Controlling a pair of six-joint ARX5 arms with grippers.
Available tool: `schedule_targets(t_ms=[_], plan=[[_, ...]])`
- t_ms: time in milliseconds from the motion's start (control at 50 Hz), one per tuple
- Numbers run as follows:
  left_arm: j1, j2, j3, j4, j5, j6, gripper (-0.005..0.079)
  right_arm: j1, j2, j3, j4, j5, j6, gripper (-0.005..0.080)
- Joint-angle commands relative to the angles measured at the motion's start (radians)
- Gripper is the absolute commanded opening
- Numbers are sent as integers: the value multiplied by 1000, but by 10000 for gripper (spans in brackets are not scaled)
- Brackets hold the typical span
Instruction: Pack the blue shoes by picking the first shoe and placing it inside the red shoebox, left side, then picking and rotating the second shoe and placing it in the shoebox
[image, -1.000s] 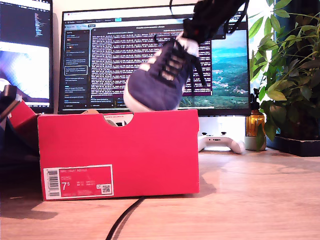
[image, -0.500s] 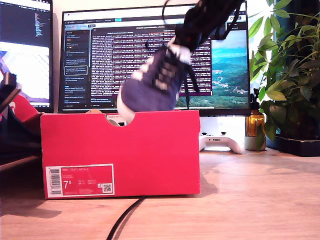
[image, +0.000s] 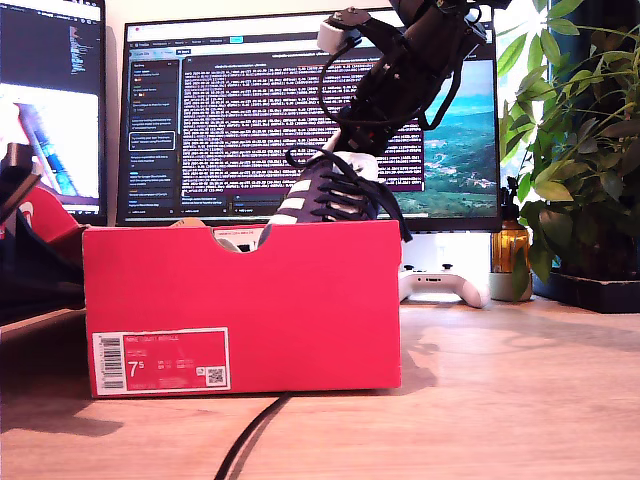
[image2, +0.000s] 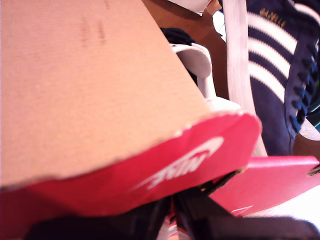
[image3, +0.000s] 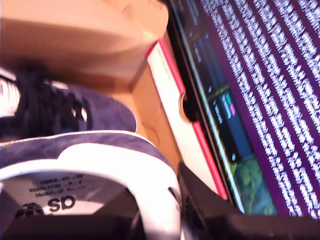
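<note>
Nearest the onlooker, a black cable (image: 250, 435) crosses the wooden bench (image: 500, 400) toward the red shoebox (image: 240, 305), which stands upright with its white label (image: 160, 362) facing forward and a half-round notch in its top edge.

Above the box rim, one blue shoe (image: 330, 190) shows laces and white stripes; its toe is already below the front wall and its heel is tilted up toward the exterior view's right. My second end effector (image3: 165, 210) is clenched on this shoe at the heel collar: the second wrist view shows the white lining and insole at its jaws. In the same view, another blue shoe (image3: 80, 112) lies on the cardboard floor of the box, so the first placement appears done.

My first end effector (image2: 172, 210) sits under the red lid (image2: 165, 160), at the exterior view's left, with the lid's edge at its jaws. Whether they are clamped on the lid or merely propping it cannot be told.

Behind the box stand a monitor (image: 250, 110), a white game controller (image: 440, 285), an amber bottle (image: 510, 245) and a potted plant (image: 580, 140).

Judged stage: the second shoe is partly lowered. Remaining: seating it flat beside the first and releasing it.
</note>
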Motion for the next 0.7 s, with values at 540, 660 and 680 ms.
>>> schedule_targets(t_ms=[540,660,680], plan=[[-6,4,12,27,10,0,-20,44,-22,19,-34,18,11,217],[-6,4,12,21,14,0,-20,44,-22,19,-33,18,10,214],[-6,4,12,19,17,0,-20,44,-22,19,-34,18,16,212]])
